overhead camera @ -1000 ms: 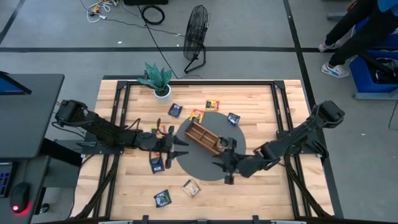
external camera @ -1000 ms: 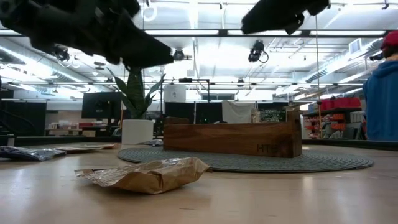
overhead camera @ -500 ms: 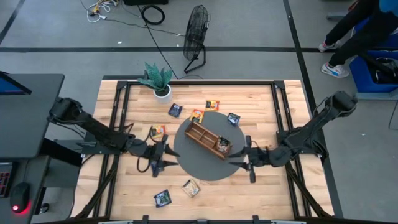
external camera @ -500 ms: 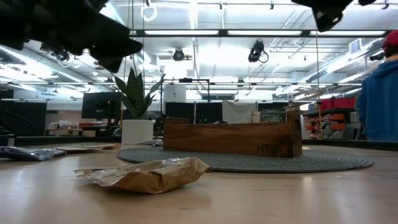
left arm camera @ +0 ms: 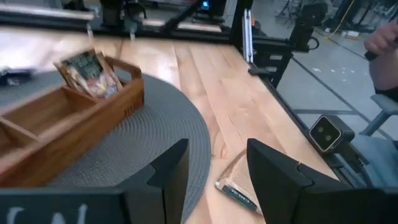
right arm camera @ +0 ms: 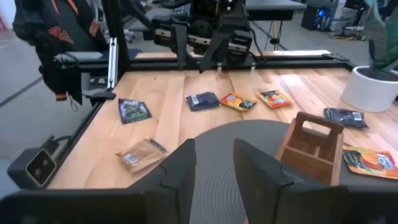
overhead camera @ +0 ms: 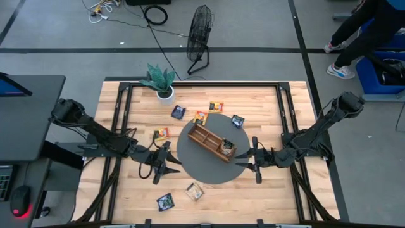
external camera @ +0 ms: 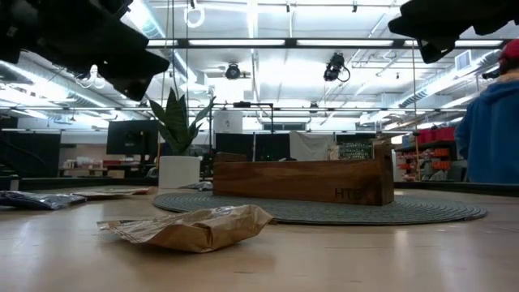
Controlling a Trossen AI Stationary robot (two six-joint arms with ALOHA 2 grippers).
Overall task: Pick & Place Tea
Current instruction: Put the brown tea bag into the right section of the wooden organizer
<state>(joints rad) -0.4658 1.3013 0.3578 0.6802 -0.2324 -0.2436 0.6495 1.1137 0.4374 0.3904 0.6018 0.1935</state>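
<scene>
Scattered around the round grey mat (overhead camera: 209, 168) lie the tea sachets (overhead camera: 179, 112): a dark one near the potted plant (overhead camera: 159, 81), two orange-yellow ones (overhead camera: 216, 106) by the mat's far edge, another dark one (overhead camera: 237, 120) at its rim, two orange-yellow (overhead camera: 161, 133) ones and a dark one on the left, and a dark one (overhead camera: 165, 201) beside a pale beige one (overhead camera: 194, 190) on the near side. One sachet (left arm camera: 87, 71) stands tilted in an end compartment of the wooden tray (overhead camera: 210, 142), which sits slantwise on the mat.

The left gripper (overhead camera: 166, 161) hovers over two sachets just off the mat's left edge, its fingers (left arm camera: 273, 177) parted with nothing between them. The right gripper (overhead camera: 250, 159) hangs at the mat's right edge, fingers (right arm camera: 258, 168) likewise apart and empty. Nothing stands between either gripper and the tray.

The table (overhead camera: 291, 196) is pale butcher-block wood on a black frame, set on a grey floor marked with dark lines. A black floor fan (overhead camera: 200, 31) and loose cables (overhead camera: 126, 16) lie beyond it, a dark desk (overhead camera: 28, 114) stands to the left, and a person in blue (overhead camera: 367, 25) is at the far right, cut off by the edge.

From table height the beige sachet (external camera: 190, 227) looms crumpled in front, and both arms show only as dark shapes overhead; their fingers cannot be made out there. The printing on the sachets is too small to read.
</scene>
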